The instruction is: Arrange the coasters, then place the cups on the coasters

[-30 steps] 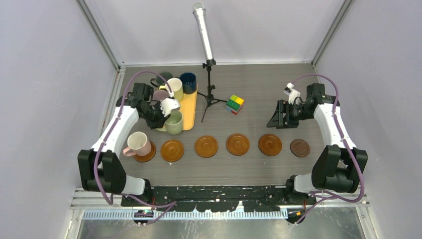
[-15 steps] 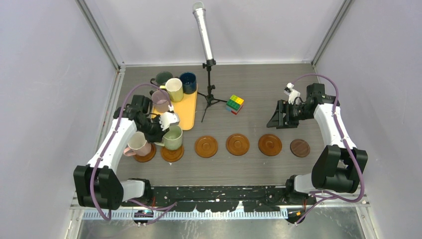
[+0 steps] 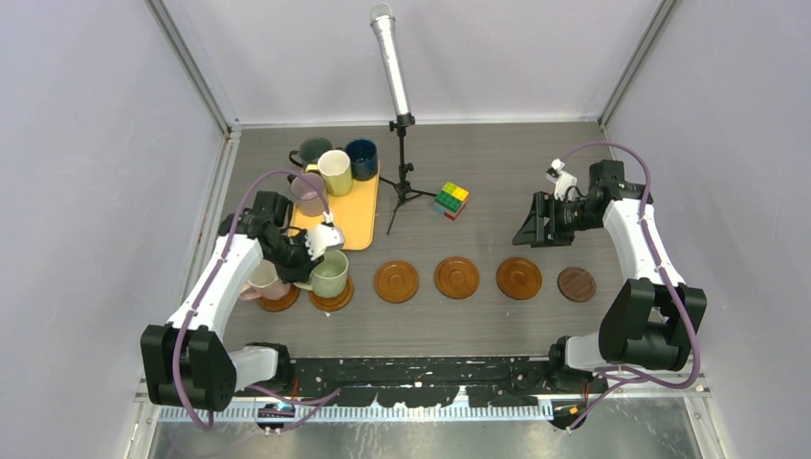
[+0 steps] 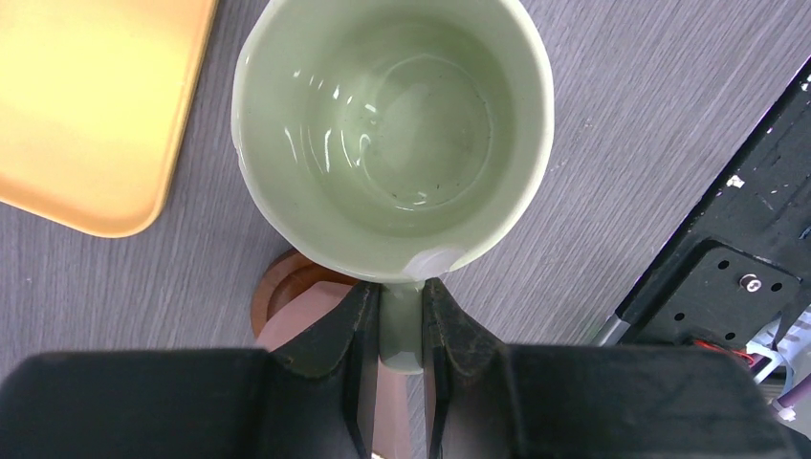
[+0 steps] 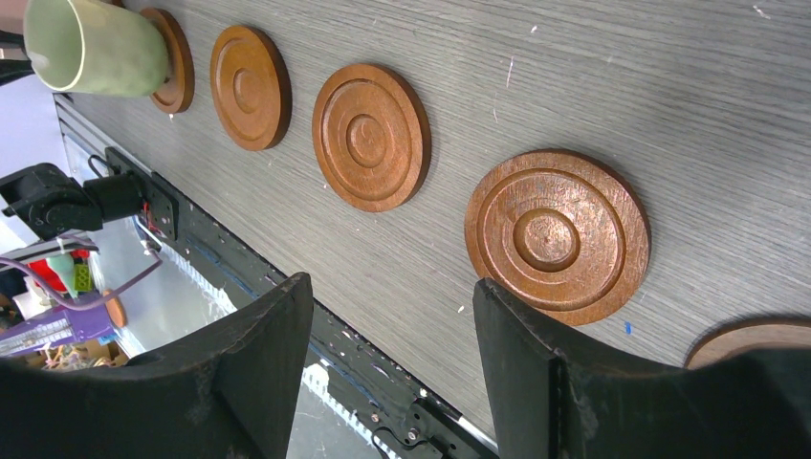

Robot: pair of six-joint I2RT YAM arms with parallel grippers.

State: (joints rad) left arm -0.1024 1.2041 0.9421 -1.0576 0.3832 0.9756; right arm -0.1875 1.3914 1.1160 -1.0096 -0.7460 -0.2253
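Note:
My left gripper [image 3: 313,260] [image 4: 400,311] is shut on the handle of the pale green cup [image 3: 330,273] [image 4: 392,143]. The cup stands upright over the second coaster [image 3: 331,296] from the left; I cannot tell whether it touches. A pink cup [image 3: 263,280] sits on the leftmost coaster [image 3: 279,300] [image 4: 273,287]. Three more brown coasters [image 3: 396,281] [image 3: 457,276] [image 3: 519,277] and a smaller dark coaster [image 3: 577,283] continue the row. My right gripper [image 3: 545,222] [image 5: 390,287] hangs open and empty above the coaster [image 5: 555,234] near the right end.
An orange-yellow tray [image 3: 352,218] [image 4: 86,105] behind the left arm holds mauve [image 3: 308,194], cream-yellow [image 3: 335,172], navy [image 3: 361,159] and dark grey-green [image 3: 311,152] cups. A microphone stand [image 3: 404,182] and a multicoloured cube [image 3: 451,200] stand mid-table.
My left arm has carried the pale green cup off the tray toward the near edge and down over the second coaster. The right arm has not moved.

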